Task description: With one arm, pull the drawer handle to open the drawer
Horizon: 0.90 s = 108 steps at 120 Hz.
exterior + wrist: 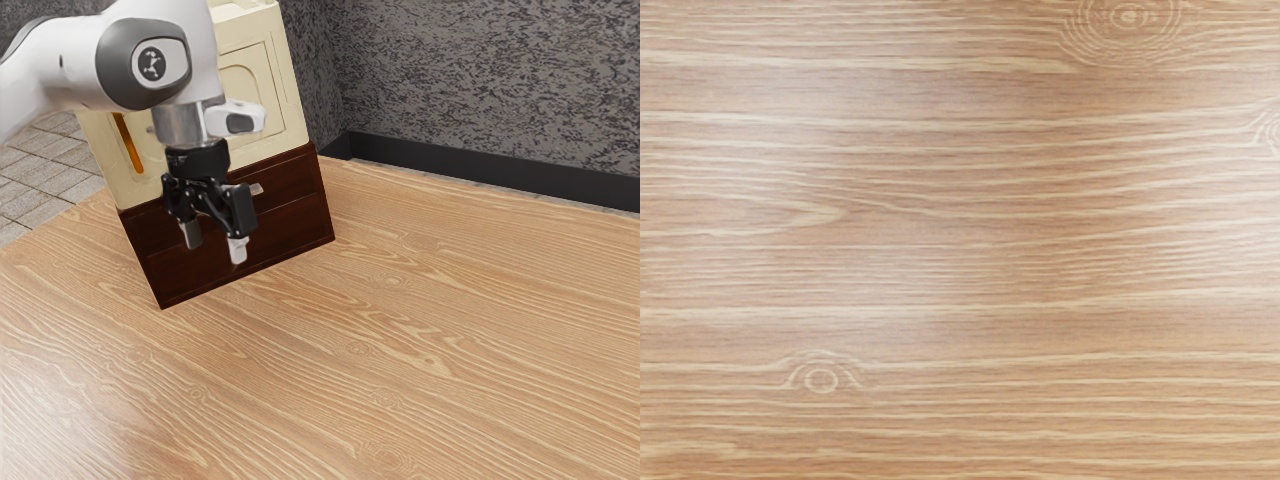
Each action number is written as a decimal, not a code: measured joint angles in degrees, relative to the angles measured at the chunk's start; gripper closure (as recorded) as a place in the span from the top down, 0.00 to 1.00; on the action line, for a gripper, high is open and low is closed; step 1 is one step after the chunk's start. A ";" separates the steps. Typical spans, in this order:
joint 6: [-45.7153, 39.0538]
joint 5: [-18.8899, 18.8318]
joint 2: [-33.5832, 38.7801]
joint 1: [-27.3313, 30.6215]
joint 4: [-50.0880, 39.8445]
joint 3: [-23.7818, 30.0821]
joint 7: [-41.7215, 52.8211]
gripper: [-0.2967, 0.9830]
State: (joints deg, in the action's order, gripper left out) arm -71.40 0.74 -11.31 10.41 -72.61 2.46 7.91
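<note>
Cabinet (292,112) stands partly hidden behind the arm (112,62), its drawer handle (257,189) indistinct.

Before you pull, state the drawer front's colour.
The drawer front is dark reddish brown, clearest in the exterior view.

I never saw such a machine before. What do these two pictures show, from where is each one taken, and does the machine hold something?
The machine is one white robot arm, ending in a black two-finger gripper. The exterior picture is taken from the arm's side; the other looks from its hand onto the light-brown wooden table. On it stands a cabinet, cream above and dark red-brown below, with a small grey handle on the dark part. The fingers are apart with nothing between them, so nothing is held.
</note>
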 joint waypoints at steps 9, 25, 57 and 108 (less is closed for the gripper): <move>-2.05 -0.63 0.02 -0.01 0.01 0.00 0.52 0.77; -4.13 -1.00 -0.04 0.21 0.30 0.08 1.28 0.77; -3.81 -0.88 1.64 -0.01 11.38 0.22 2.49 0.77; -10.18 -2.98 1.66 -0.10 -6.17 -0.26 4.65 0.77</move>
State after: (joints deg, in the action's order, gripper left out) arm -81.58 -2.25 -9.65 10.31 -78.78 2.20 12.56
